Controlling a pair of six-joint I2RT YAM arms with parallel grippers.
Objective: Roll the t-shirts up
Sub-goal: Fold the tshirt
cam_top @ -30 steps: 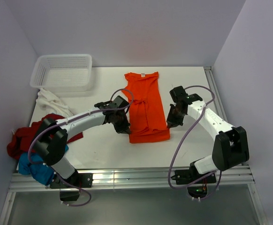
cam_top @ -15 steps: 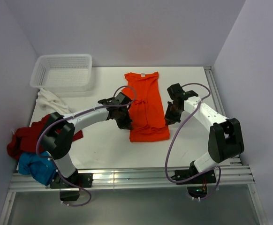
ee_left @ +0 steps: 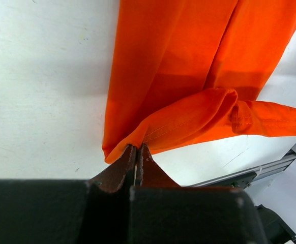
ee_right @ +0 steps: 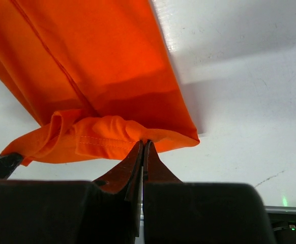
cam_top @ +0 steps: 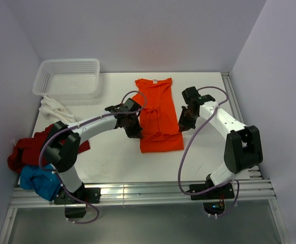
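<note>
The orange t-shirt [cam_top: 158,114] lies folded into a long strip on the white table, collar at the far end. My left gripper [cam_top: 134,133] is shut on its near left hem corner [ee_left: 118,146]. My right gripper [cam_top: 182,126] is shut on its near right hem corner [ee_right: 153,136]. The hem is lifted and folded back over the shirt between them. A dark red t-shirt [cam_top: 26,149], a turquoise blue one [cam_top: 38,182] and a white one [cam_top: 56,111] lie heaped at the table's left edge.
A white perforated basket [cam_top: 68,77] stands at the far left of the table [cam_top: 112,157]. A metal rail [cam_top: 138,193] runs along the near edge. Walls close in on the left, back and right.
Both grippers have moved a little away from the near edge, carrying the orange shirt's hem up and over the strip. The heap at the left has not moved.
</note>
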